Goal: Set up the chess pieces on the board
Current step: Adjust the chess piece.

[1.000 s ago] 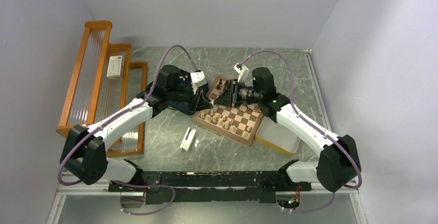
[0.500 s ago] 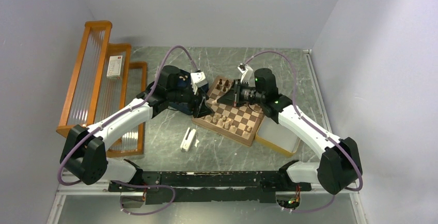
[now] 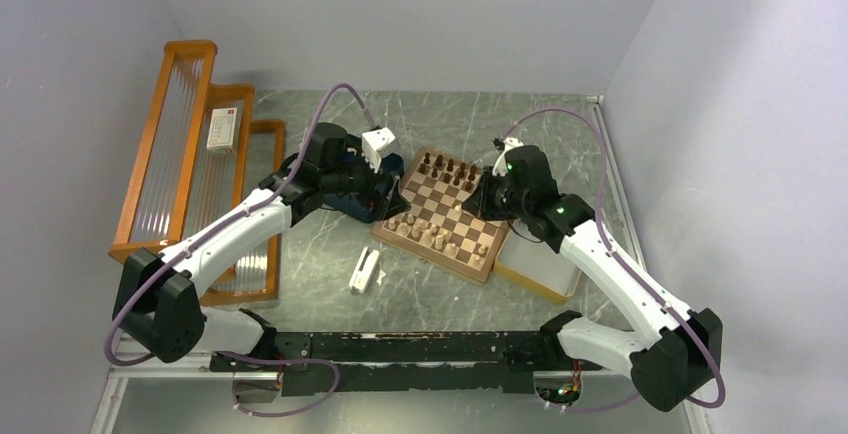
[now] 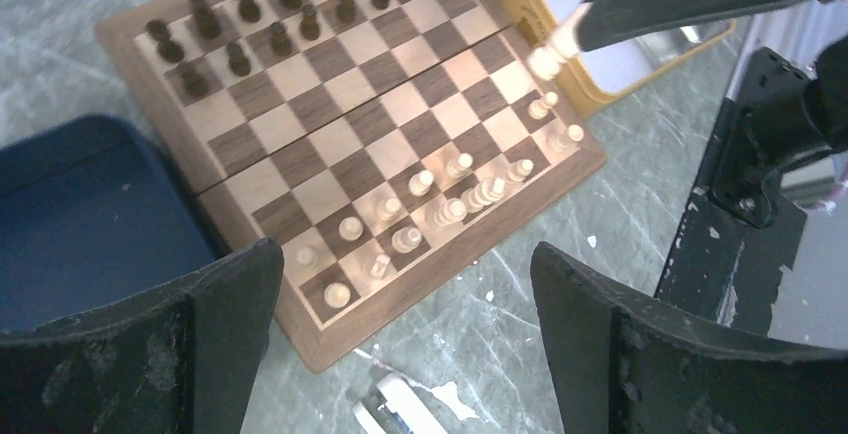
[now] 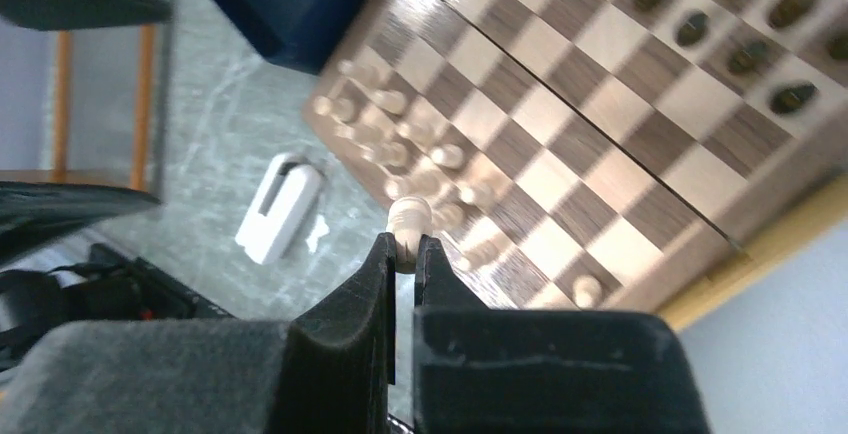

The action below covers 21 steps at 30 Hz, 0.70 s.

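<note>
My right gripper (image 5: 404,246) pinches a pale turned wooden piece (image 5: 408,216) near the checkered board (image 4: 330,154); my left gripper (image 4: 405,259) stands wide open.

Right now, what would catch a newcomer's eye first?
The board in the middle: dark pieces ranked along its far edge, pale pieces bunched unevenly at the near edge. Over its right side, the right gripper pinches one pale piece; the left gripper hangs open at its left edge.
</note>
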Each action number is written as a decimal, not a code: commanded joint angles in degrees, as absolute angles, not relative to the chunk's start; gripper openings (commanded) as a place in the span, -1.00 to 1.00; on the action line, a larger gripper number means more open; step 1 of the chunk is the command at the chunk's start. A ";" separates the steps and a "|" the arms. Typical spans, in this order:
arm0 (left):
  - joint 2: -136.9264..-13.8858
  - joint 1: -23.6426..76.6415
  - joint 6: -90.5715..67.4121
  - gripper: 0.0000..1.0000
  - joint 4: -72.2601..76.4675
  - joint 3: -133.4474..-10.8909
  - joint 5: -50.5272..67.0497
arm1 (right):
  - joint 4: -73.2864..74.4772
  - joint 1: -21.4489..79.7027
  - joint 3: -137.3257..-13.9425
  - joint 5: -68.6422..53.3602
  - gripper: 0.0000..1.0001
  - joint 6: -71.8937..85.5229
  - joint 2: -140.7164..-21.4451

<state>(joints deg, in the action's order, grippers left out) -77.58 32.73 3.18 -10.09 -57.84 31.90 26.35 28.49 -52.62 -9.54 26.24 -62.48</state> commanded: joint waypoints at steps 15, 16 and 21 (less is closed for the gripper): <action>-69.99 32.78 2.90 0.95 -21.97 -58.13 4.18 | 44.08 42.45 -52.56 14.37 -1.00 34.66 -64.45; -68.96 32.77 2.73 0.95 -21.52 -57.45 2.33 | 44.12 42.71 -52.51 14.49 -1.00 34.85 -64.71; -64.40 32.78 2.63 0.95 -18.95 -54.69 -3.43 | 44.55 44.92 -52.63 15.33 -1.00 36.53 -67.22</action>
<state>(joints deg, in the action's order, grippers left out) -67.77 32.73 2.17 -20.51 -56.21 3.97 43.20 42.98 -52.71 12.10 33.82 -65.60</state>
